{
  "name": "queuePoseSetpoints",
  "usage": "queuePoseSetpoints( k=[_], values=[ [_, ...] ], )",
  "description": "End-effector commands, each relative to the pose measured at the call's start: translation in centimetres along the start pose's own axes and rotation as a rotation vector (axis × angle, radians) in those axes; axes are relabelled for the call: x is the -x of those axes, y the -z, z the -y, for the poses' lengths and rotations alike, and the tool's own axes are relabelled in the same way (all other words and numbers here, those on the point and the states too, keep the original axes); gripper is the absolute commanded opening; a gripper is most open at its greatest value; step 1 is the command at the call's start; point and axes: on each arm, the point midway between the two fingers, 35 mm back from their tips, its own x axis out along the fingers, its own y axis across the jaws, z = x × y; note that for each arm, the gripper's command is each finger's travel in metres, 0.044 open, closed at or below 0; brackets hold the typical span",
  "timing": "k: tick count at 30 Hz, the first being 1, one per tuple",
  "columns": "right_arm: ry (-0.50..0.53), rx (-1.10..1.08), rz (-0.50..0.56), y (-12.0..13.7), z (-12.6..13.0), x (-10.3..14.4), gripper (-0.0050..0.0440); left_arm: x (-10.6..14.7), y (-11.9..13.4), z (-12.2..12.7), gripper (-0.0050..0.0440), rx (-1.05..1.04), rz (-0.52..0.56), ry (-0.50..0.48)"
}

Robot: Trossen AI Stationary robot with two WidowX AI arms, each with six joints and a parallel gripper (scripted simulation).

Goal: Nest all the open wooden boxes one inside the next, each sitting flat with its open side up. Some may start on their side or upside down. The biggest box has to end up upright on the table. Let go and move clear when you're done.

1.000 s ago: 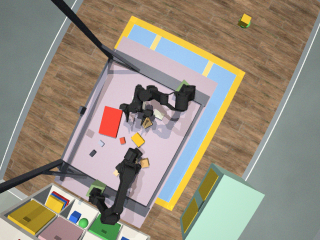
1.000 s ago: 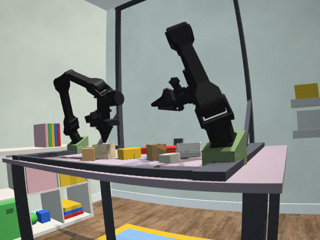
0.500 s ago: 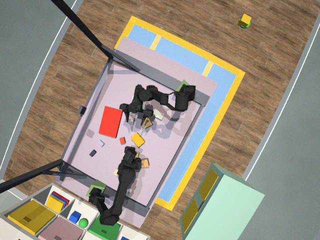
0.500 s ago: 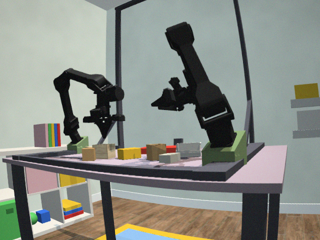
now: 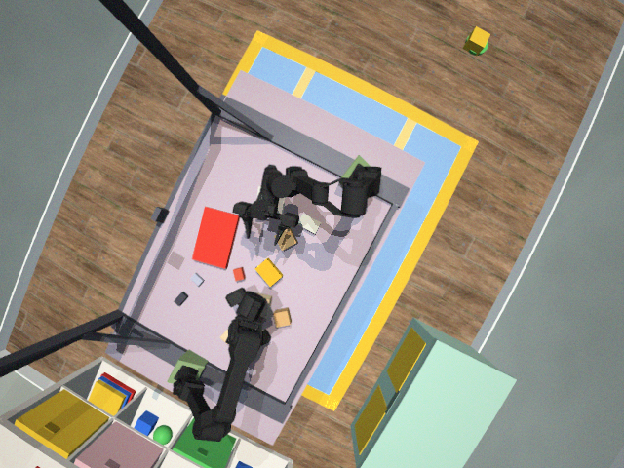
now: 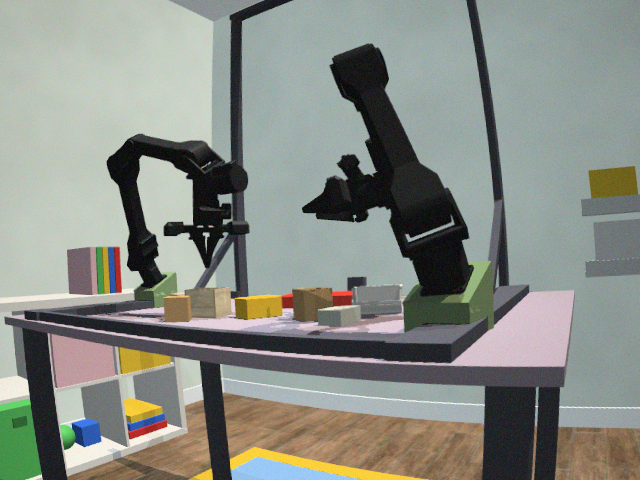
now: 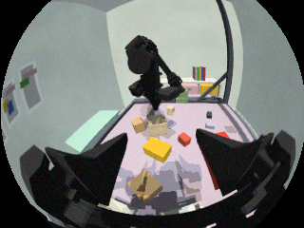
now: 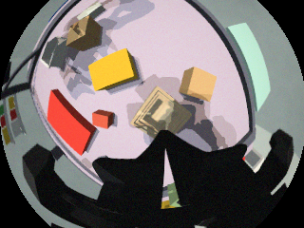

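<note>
Above nested boxes | right arm arched, jaws downward, pressed together | left arm: jaws spread

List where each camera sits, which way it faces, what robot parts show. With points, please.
Top: overhead, facing down; left black arm [image 5: 355,196] [image 6: 392,118], right black arm [image 5: 234,372] [image 6: 160,147] [image 7: 147,62].
Exterior: beside the table, facing across it; both arms.
Left wrist: on left arm, facing along the table; open left tool [image 5: 261,240] [image 6: 305,209] [image 7: 161,133], right arm beyond.
Right wrist: on right arm, facing down; shut right tool [image 6: 207,266] [image 7: 154,109] [image 8: 165,133].
Both wrists share the yellow block [image 5: 268,272] [image 6: 258,306] [image 7: 157,149] [image 8: 113,69].
</note>
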Motion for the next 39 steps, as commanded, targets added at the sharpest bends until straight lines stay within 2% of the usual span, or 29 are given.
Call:
queuePoseSetpoints(
  k=[1, 7, 14, 15, 22, 28, 30, 33, 39],
  values=[
    [-0.028, 0.21, 0.042, -0.6, 0.4, 2.1, -0.005, 0.0, -0.3, 0.0, 0.04, 0.011, 0.003, -0.001],
    [-0.023, 0.447, 0.045, -0.5, 0.5, 2.7, -0.005, 0.0, -0.3, 0.0, 0.04, 0.011, 0.003, -0.001],
    [-0.021, 0.452, 0.04, -0.4, 0.6, 2.5, -0.005, 0.0, -0.3, 0.0, 0.04, 0.011, 0.003, -0.001],
    [-0.015, 0.455, 0.027, -0.2, 0.4, 2.1, 0.0024, 0.0, -0.3, 0.0, 0.04, 0.011, 0.003, -0.001],
    [-0.001, 0.49, 0.014, 0.4, 0.3, 1.8, 0.0192, -0.5, -0.8, 0.4, 0.04, 0.013, 0.003, 0.006],
    [0.048, 0.591, -0.026, 1.9, -0.1, 0.8, 0.0336, -2.2, -1.9, 1.0, 0.04, -0.002, -0.005, 0.036],
    [0.048, 0.591, -0.026, 1.9, -0.1, 0.8, 0.0336, -2.2, -1.9, 1.0, 0.04, -0.002, -0.005, 0.036],
    [0.066, 0.63, -0.039, 2.5, -0.2, 0.5, 0.04, -2.8, -2.2, 1.3, 0.04, -0.014, -0.013, 0.049],
    [0.093, 0.691, -0.06, 3.4, -0.3, 0.1, 0.04, -3.9, -2.5, 1.6, 0.04, -0.034, -0.03, 0.072]
  ],
)
